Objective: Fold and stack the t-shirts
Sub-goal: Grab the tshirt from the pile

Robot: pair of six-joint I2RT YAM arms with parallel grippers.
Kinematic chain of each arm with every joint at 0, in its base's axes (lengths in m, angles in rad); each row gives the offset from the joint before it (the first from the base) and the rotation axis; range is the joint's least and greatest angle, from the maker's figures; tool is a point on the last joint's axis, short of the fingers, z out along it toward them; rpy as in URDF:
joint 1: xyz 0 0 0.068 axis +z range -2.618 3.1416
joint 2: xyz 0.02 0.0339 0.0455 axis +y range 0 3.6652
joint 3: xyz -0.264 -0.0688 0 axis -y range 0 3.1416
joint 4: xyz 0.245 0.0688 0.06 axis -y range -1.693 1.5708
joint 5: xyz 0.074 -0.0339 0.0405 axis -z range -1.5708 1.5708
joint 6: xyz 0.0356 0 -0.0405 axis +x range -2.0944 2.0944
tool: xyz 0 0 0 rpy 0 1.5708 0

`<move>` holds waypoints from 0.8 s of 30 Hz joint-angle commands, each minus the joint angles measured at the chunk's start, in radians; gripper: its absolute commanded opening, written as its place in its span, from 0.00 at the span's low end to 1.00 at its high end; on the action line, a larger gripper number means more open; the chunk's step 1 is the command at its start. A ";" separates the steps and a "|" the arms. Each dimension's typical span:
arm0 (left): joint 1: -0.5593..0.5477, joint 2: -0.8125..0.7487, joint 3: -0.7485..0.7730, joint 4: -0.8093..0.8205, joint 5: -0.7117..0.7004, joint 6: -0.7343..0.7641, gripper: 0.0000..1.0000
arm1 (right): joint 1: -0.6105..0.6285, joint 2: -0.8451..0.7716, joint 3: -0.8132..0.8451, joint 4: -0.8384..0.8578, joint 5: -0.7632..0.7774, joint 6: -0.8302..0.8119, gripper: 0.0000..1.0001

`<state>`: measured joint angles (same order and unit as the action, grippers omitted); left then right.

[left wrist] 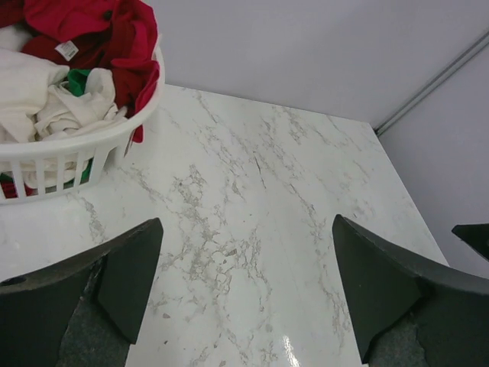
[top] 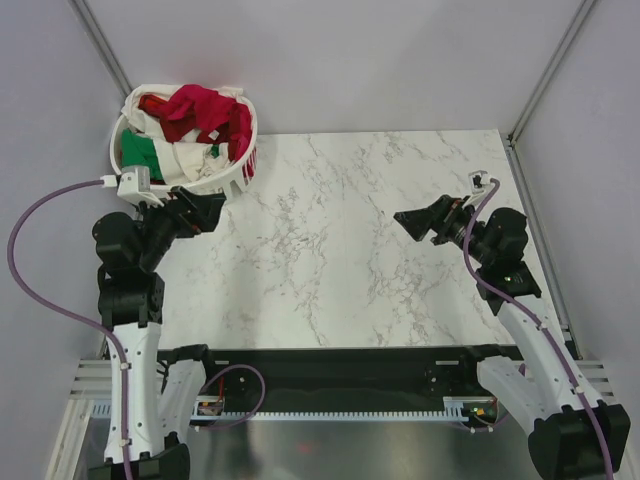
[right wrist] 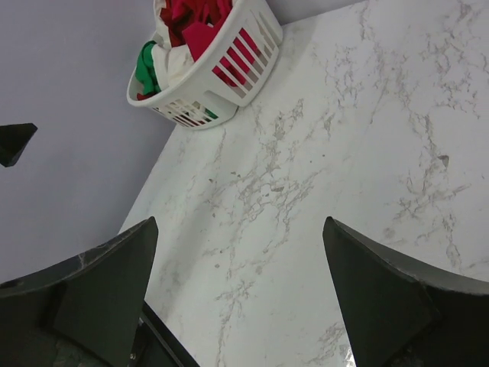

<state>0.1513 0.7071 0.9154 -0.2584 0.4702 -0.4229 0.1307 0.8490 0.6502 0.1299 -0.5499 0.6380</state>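
The t-shirts [top: 190, 125] lie crumpled in a white slotted basket [top: 243, 168] at the table's far left corner: a crimson one [left wrist: 92, 27] on top, with white [left wrist: 34, 95] and green [top: 140, 152] cloth beneath. The same heap of t-shirts [right wrist: 183, 30] shows far off in the right wrist view. My left gripper [top: 208, 212] hovers open just in front of the basket, nothing between its fingers [left wrist: 130, 267]. At the right side of the table my right gripper [top: 422, 222] is open too, empty and pointing left.
The marble tabletop [top: 340, 250] spreads between both arms. Grey walls close the back and sides, with a metal rail [top: 535, 210] along the right edge. The basket [right wrist: 229, 76] overhangs the table's far left corner.
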 commanded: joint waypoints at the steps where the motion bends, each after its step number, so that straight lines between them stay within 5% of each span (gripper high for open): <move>1: 0.002 -0.040 0.097 -0.145 -0.132 0.061 1.00 | -0.002 -0.008 0.010 -0.127 0.024 -0.014 0.98; 6: -0.006 0.029 0.131 -0.159 -0.208 0.026 1.00 | 0.000 0.111 -0.072 0.016 -0.183 0.051 0.98; 16: -0.007 0.536 0.469 -0.177 -0.272 0.052 0.82 | -0.002 0.266 -0.018 -0.180 0.218 -0.071 0.98; 24: -0.137 0.978 0.843 -0.254 -0.194 0.081 0.68 | -0.002 0.458 0.032 -0.136 0.243 -0.100 0.98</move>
<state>0.0933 1.6024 1.6173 -0.4629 0.2470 -0.3946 0.1299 1.2793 0.6266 -0.0204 -0.3550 0.5762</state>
